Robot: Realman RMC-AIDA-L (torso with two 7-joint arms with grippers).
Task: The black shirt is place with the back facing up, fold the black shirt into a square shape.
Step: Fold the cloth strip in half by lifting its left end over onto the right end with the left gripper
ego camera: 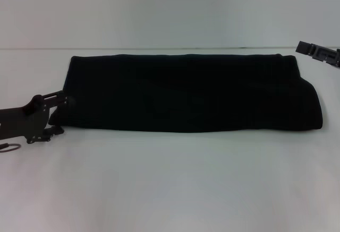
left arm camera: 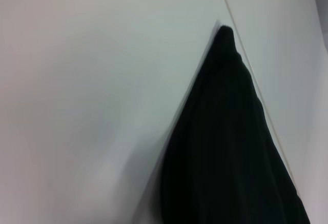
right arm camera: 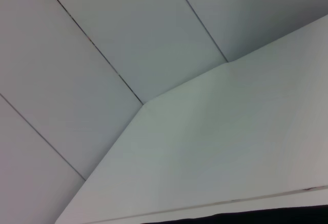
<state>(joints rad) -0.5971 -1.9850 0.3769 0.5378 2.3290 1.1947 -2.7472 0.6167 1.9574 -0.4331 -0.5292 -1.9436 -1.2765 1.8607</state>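
Note:
The black shirt (ego camera: pixel 191 91) lies on the white table (ego camera: pixel 170 184) as a long folded band running from left to right, with no lettering showing. My left gripper (ego camera: pixel 59 112) is at the band's left end, low over the table and open, with the shirt's near left corner between its spread fingers. In the left wrist view the shirt (left arm camera: pixel 230 157) lies flat as a dark wedge. My right gripper (ego camera: pixel 319 52) hangs past the far right corner of the shirt, apart from it. The right wrist view catches only a thin strip of the shirt (right arm camera: pixel 241 218).
A white wall (ego camera: pixel 170 9) rises behind the table's far edge. The right wrist view shows wall panels (right arm camera: pixel 102 39) with dark seams. A thin loop of cable shows by the left arm.

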